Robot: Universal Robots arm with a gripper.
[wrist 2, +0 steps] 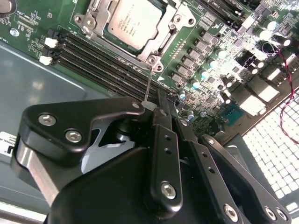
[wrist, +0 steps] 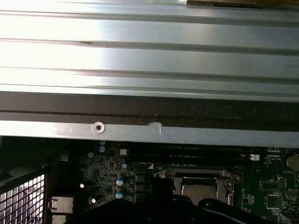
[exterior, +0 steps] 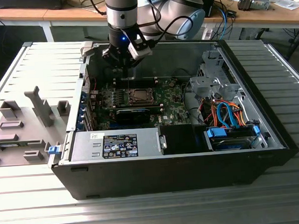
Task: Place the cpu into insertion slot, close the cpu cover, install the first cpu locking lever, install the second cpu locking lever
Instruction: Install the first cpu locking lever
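The cpu (wrist 2: 134,21) lies in the insertion slot (exterior: 138,96) on the green motherboard (wrist 2: 219,70). The silvery cpu cover (wrist 2: 156,49) is down around it, and the chip shows through the cover's window. From the slot's corner a thin wire locking lever (wrist 2: 148,81) stands up off the board. Its bent end touches the tip of my gripper (wrist 2: 164,100), whose black fingers are pressed together. In the exterior view the gripper (exterior: 123,72) hangs over the board's far edge, just behind the slot. The first wrist view has the cpu (wrist: 198,191) beneath the case wall.
The motherboard sits inside an open black computer case (exterior: 271,130). Long black memory slots (wrist 2: 98,60) run between slot and gripper. A power supply (exterior: 116,144) and a drive bay with orange and blue cables (exterior: 225,113) fill the near side. A grey fixture tray (exterior: 24,123) lies outside on the exterior view's left.
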